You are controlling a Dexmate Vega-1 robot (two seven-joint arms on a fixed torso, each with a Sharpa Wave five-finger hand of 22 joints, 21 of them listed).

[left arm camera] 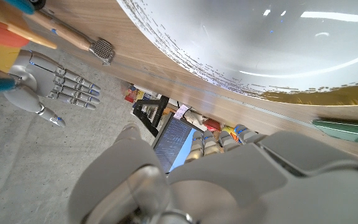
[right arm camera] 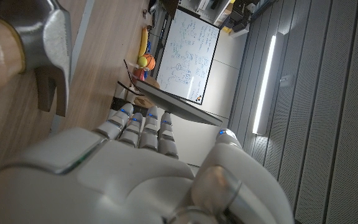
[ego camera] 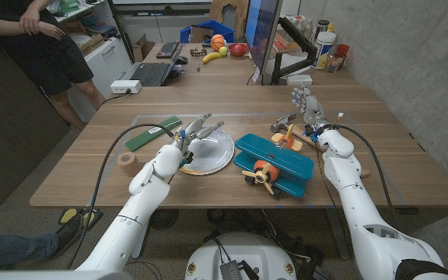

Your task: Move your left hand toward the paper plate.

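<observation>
left robot hand | fingers spread, holding nothing | over paper plate rim

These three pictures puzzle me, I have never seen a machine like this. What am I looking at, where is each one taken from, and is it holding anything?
It is a robot with two white arms, each ending in a hand like a person's. The wide picture looks down from a camera on its head at a wooden table. The other two come from cameras on its wrists, so they look turned over. The left hand reaches over a paper plate with fingers spread, holding nothing. The right hand stands open beside a hammer, also holding nothing. Also on the table lie a teal toy plane, a green strip and a roll of tape. A person stands behind the table.
</observation>
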